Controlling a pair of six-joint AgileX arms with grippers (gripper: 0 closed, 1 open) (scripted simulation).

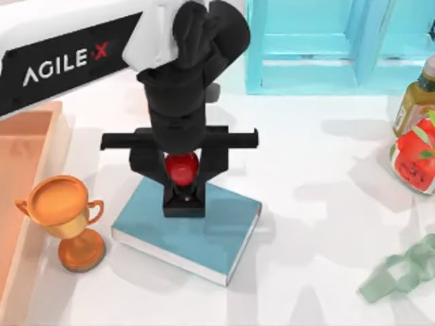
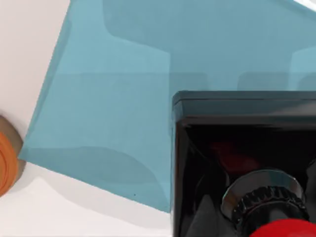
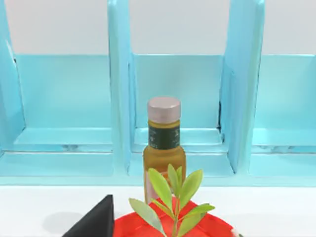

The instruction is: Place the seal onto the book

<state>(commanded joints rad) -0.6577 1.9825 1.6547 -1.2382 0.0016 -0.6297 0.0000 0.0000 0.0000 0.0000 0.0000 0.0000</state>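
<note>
White worktop holds one book [image 1: 204, 238] with one seal [image 1: 182, 178] standing on it, left gripper [image 1: 182, 170] jaws clenched around the seal's knob, one trophy [image 1: 64, 217] at nine o'clock.

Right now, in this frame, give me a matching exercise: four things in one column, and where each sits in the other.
Things:
1. seal
2. trophy
3. bottle
4. shelf frame

Places:
A. top view's right edge, just above the watermelon-patterned plant pot
B. along the far edge of the table
C. between the fingers of the left tool, over the book
D. left of the book, by the orange tray

Pairs: 1-C, 2-D, 3-A, 4-B
</note>
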